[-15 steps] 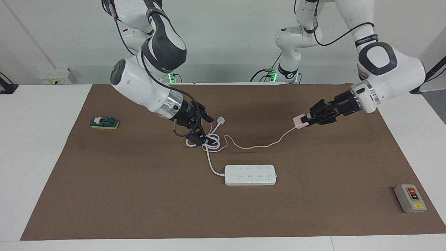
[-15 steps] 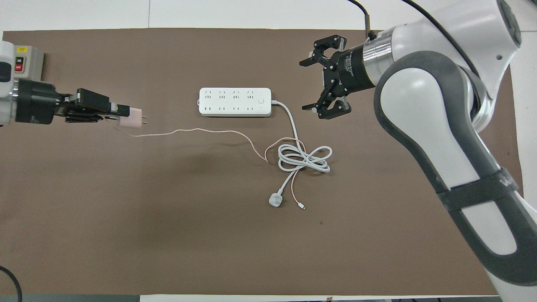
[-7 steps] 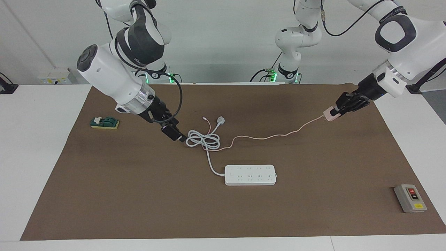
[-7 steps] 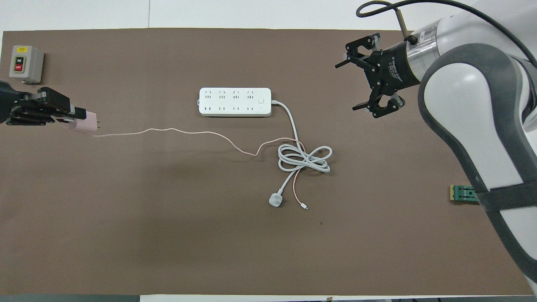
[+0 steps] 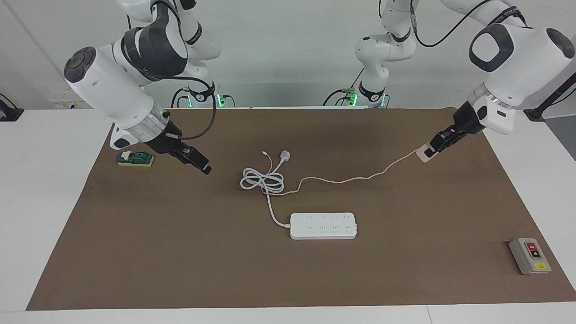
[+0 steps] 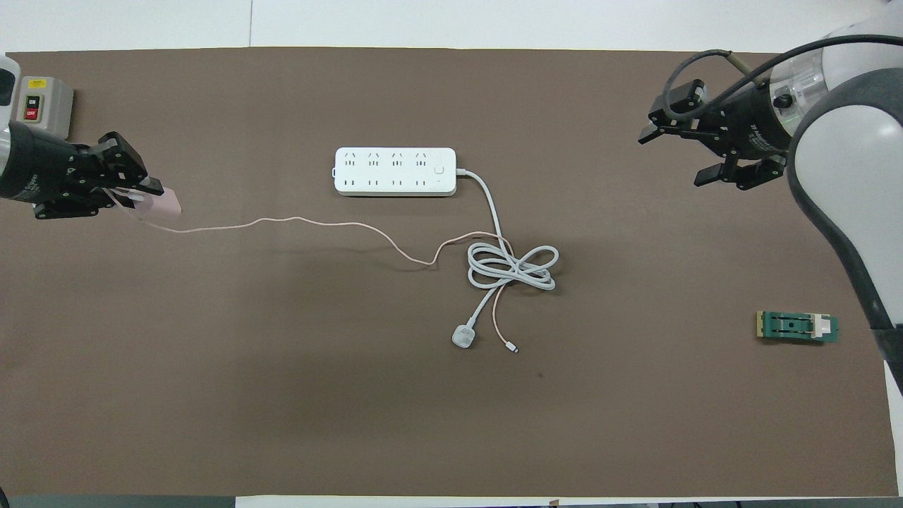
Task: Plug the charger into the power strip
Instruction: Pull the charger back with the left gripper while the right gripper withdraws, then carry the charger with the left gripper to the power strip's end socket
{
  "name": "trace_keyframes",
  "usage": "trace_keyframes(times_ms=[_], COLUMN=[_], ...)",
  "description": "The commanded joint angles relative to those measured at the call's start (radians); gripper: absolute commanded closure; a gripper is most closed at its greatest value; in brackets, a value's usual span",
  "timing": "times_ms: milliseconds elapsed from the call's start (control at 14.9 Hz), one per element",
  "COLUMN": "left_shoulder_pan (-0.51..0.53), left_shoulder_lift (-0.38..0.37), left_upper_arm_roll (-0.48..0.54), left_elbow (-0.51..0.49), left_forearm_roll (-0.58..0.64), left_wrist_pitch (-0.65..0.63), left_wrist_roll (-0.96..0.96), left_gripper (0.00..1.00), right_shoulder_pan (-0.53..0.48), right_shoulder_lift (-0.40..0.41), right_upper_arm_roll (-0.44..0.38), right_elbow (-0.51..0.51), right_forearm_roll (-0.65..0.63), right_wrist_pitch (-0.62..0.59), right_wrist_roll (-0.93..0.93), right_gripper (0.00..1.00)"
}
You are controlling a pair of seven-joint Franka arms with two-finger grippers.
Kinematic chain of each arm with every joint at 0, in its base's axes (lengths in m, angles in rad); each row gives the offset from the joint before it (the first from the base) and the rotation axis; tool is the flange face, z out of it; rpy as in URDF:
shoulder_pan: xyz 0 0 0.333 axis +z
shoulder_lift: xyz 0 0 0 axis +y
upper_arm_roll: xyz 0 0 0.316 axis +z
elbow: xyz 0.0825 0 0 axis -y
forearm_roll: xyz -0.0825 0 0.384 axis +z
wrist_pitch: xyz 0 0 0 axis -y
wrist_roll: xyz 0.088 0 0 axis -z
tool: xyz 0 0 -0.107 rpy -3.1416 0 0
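Presently, the left gripper (image 5: 433, 148) has its fingers (image 6: 144, 189) clamped on the charger (image 5: 423, 153), a small pale pink cube-shaped wall adapter, and holds it in the air over the brown mat at the left arm's end of the desk (image 5: 54, 189). From the adapter a thin pink cable (image 5: 355, 179) sags down to the mat and runs to a coil of thick white cord (image 5: 263, 180). That cord leads to the power strip (image 5: 323, 225), a long flat white multi-socket block lying flat near the middle of the mat, well apart from the charger. The right gripper (image 6: 695, 155) hangs over the mat toward the right arm's end, fingers spread wide and holding nothing. A white round-ended plug (image 5: 285, 155) lies nearer to the robots than the coil. A grey switch box (image 5: 529, 255) and a small green block (image 5: 135, 158) sit near opposite ends of the mat. Judged from this layout, the pick-up is done; carrying the charger to the strip, aligning its prongs with a socket and pressing it home are all left.
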Motion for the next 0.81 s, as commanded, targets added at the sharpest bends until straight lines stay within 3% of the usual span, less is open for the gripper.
trace_keyframes(times_ms=[0,134,336,537,738], left_shoulder_pan=[-0.041,-0.045,-0.109,-0.173,-0.178], left_shoulder_lift=[-0.006,-0.004,0.022,0.167,0.255], left_upper_arm_roll=[0.01,0.004,-0.001,-0.001,0.007], left_elbow=[0.014,0.03,0.019,0.137,0.227], left_forearm_roll=[0.056,0.127,0.141,0.228,0.233], left_wrist_pitch=[-0.025,-0.033,0.153,0.163,0.162], left_wrist_roll=[-0.11,-0.269,-0.68,-1.052,-1.248], left_gripper=[1.0,1.0,1.0,1.0,1.0], right_shoulder_pan=[-0.031,-0.04,-0.057,-0.063,-0.061], right_shoulder_lift=[-0.033,-0.056,-0.102,-0.162,-0.197], right_upper_arm_roll=[0.011,0.011,0.01,-0.012,-0.038], right_elbow=[-0.016,-0.021,-0.039,-0.065,-0.067], right_forearm_roll=[-0.09,-0.154,-0.219,-0.267,-0.279], right_wrist_pitch=[-0.027,-0.039,-0.071,-0.111,-0.163], right_wrist_roll=[-0.198,-0.339,-0.508,-0.651,-0.714], right_gripper=[0.0,0.0,0.0,0.0,0.0])
